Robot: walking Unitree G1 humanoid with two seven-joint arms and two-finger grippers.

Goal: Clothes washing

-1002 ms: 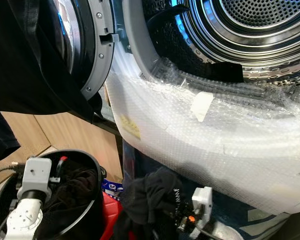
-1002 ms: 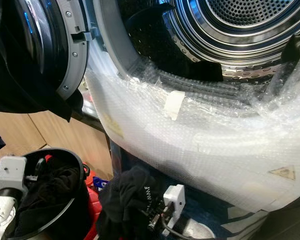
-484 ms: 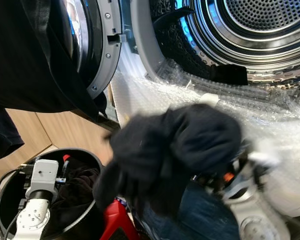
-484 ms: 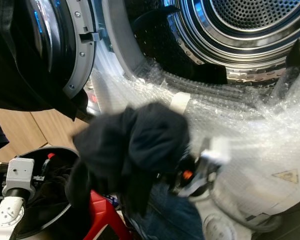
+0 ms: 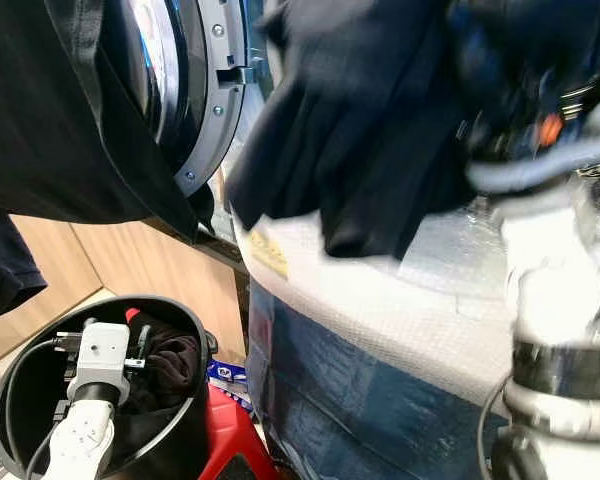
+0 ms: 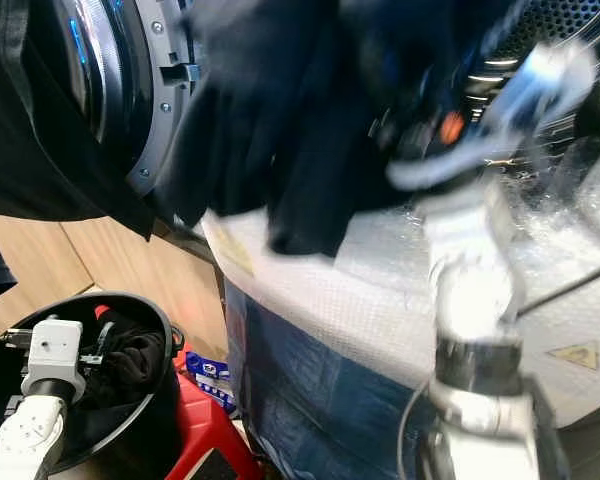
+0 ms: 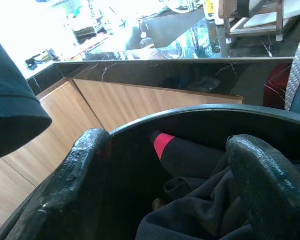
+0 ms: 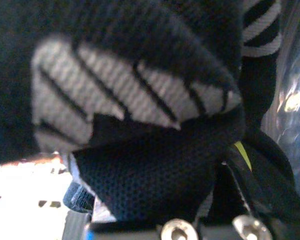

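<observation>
Right gripper [image 5: 525, 110], raised on its silver arm to the height of the washer's mouth, carries a dark garment [image 5: 360, 130] bunched against it; the head views are blurred, so its fingers cannot be made out, though the right wrist view has black mesh and grey-striped fabric [image 8: 140, 125] pressed right against the lens, which suggests the cloth is pinched there. The garment hangs in front of the bubble-wrapped front lip [image 5: 380, 290] of the washer, its loose end drooping toward the robot's left, beside the open door [image 5: 195, 90]. The drum opening lies just beyond and slightly above the bundle, straight ahead of the right arm, so the coming move is probably a forward push over the lip, with the trailing end likely to snag or fall outside unless carried well in. Left gripper [image 7: 165, 165] hangs low over the black basket [image 5: 20, 370], fingers spread, with more dark clothes [image 5: 170, 360] lying inside below it; it is far from the drum, so the right arm is the nearer one.
</observation>
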